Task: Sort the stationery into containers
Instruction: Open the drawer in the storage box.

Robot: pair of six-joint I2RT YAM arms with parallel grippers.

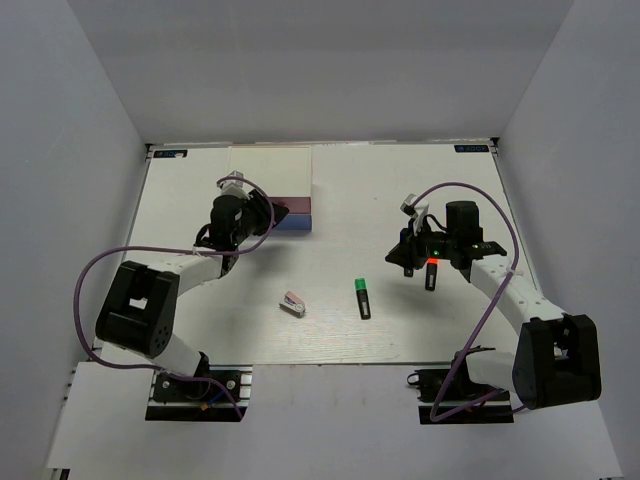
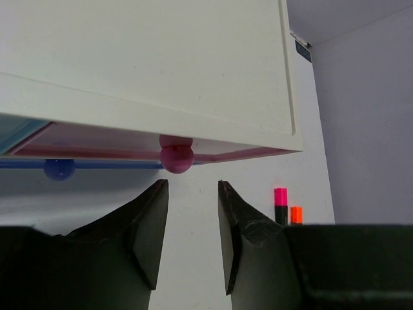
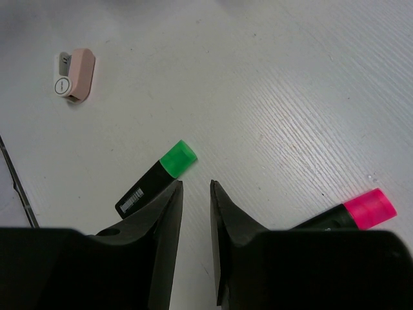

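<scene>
The white-topped box point(image 1: 268, 172) stands at the back left, its pink and blue drawer fronts point(image 1: 296, 214) facing me. My left gripper point(image 1: 277, 212) is open and empty, just short of the pink knob point(image 2: 176, 157); a blue knob point(image 2: 59, 169) sits lower left. My right gripper point(image 1: 404, 257) is open and empty above the table. The green-capped highlighter point(image 1: 362, 297) lies left of its fingers, as the right wrist view point(image 3: 157, 175) shows. The pink-capped highlighter point(image 3: 365, 209) lies to the right, the orange-capped one point(image 2: 296, 214) beside it. The pink-and-white stapler piece point(image 1: 293, 305) lies front centre. No beige blocks are in view.
White walls close in the table point(image 1: 340, 330) at the back and both sides. Purple cables loop off both arms. The light blue drawer front point(image 2: 18, 128) shows at the left edge of the left wrist view.
</scene>
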